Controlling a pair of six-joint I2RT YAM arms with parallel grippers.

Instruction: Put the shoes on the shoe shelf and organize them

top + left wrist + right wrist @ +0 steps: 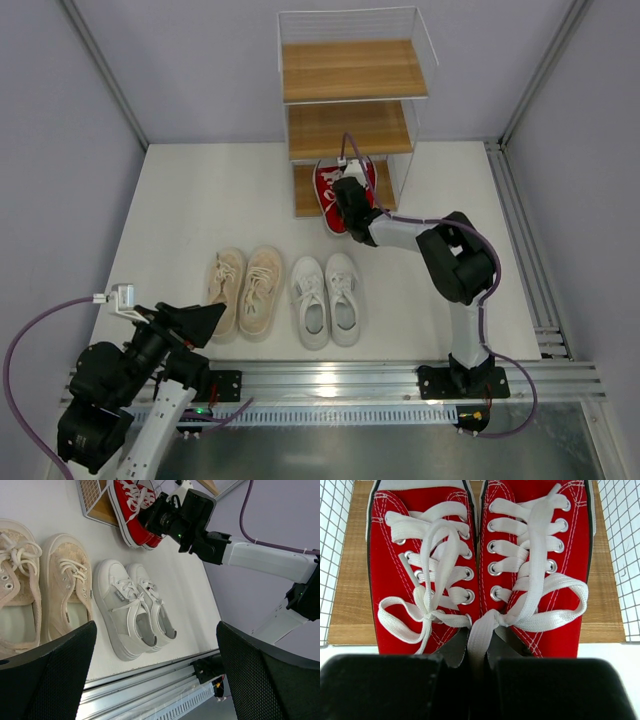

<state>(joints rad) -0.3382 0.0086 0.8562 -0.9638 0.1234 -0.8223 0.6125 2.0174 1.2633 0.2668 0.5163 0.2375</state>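
**Red, cream and white on a pale table**

The red canvas pair (pixel 560 625) is bright red with white stitching, broad white laces through silver eyelets, and a thin black line along the sole edge. The shoe shelf (pixel 350 70) has light brown boards with a streaky wood grain, framed in white wire — a fine square grid on its sides. The beige pair (pixel 262 295) is cream all over, laces included. The white pair (pixel 311 300) is plain white. The table (pixel 200 210) is off-white and the walls (pixel 200 60) are pale lilac-grey. The right arm (pixel 400 235) is white with black joints — its cable (pixel 241 517) is purple.
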